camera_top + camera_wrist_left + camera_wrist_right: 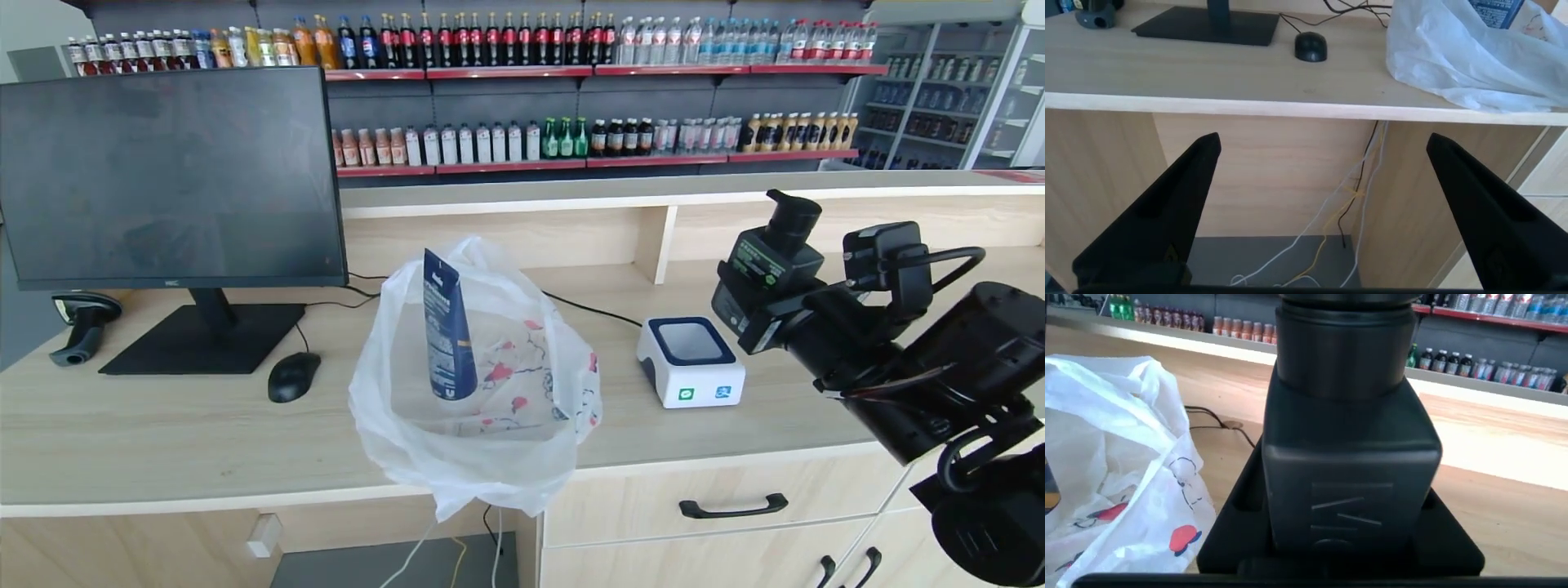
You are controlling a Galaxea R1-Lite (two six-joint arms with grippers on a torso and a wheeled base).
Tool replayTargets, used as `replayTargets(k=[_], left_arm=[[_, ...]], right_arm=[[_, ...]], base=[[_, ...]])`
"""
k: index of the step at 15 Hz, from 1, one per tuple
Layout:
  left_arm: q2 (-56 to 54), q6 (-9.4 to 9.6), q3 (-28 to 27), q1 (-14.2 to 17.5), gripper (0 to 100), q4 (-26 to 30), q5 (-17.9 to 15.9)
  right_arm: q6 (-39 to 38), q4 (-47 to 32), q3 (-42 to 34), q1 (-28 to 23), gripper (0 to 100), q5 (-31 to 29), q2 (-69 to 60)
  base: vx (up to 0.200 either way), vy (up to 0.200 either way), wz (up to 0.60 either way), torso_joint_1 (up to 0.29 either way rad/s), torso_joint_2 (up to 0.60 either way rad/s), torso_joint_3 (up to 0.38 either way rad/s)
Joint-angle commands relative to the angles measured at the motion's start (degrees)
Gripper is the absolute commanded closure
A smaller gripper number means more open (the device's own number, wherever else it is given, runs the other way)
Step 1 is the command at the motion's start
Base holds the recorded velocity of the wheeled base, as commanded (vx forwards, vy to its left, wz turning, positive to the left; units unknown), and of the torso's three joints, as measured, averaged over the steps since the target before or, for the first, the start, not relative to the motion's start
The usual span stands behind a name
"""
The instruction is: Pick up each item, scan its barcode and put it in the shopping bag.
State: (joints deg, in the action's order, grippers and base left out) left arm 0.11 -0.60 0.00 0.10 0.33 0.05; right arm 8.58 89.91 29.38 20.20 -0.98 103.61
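Because the black square-bodied plastic bottle with a round cap (766, 265) is held clamped between the fingers of the right gripper (804, 320) in the air above the pale wooden counter (163, 441), right of the white box scanner with a blue-rimmed window (690, 359), a missed scan is judged the main risk: the scanner window faces upward, while the bottle's printed label is turned toward the left and near side, and where the barcode sits cannot be told. A slip could also be caused by the tilted hold. The thin white plastic shopping bag (400, 408) sags over the near counter edge, so its limp rim could be snagged, or the upright blue tube (447, 327) inside toppled. The bottle's long axis is leaned, with the cap pointed up and slightly far-right. The left gripper (1323, 145) is seen below the counter edge, fingers spread wide apart and empty.
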Motion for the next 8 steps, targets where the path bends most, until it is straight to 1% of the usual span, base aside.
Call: replayTargets(k=[1, 4, 5, 8], left_arm=[[-0.02, -0.02, 0.00, -0.01, 0, 0.02, 0.04], [-0.02, -0.02, 0.00, -0.01, 0, 0.02, -0.05], [-0.02, -0.02, 0.00, -0.01, 0, 0.02, 0.04], [-0.02, -0.02, 0.00, -0.01, 0, 0.02, 0.04]], right_arm=[[3.72, 0.09, 2.96, -0.42, 100, 2.38, 3.62], [10.31, 0.09, 6.30, 0.10, 100, 4.14, 7.31], [13.74, 0.09, 8.24, 0.02, 100, 6.78, 8.63], [18.49, 0.09, 9.03, 0.02, 100, 8.01, 10.30]], base=[[0.000, 0.000, 0.00, 0.000, 0.00, 0.000], [0.000, 0.000, 0.00, 0.000, 0.00, 0.000], [0.000, 0.000, 0.00, 0.000, 0.00, 0.000], [0.000, 0.000, 0.00, 0.000, 0.00, 0.000]])
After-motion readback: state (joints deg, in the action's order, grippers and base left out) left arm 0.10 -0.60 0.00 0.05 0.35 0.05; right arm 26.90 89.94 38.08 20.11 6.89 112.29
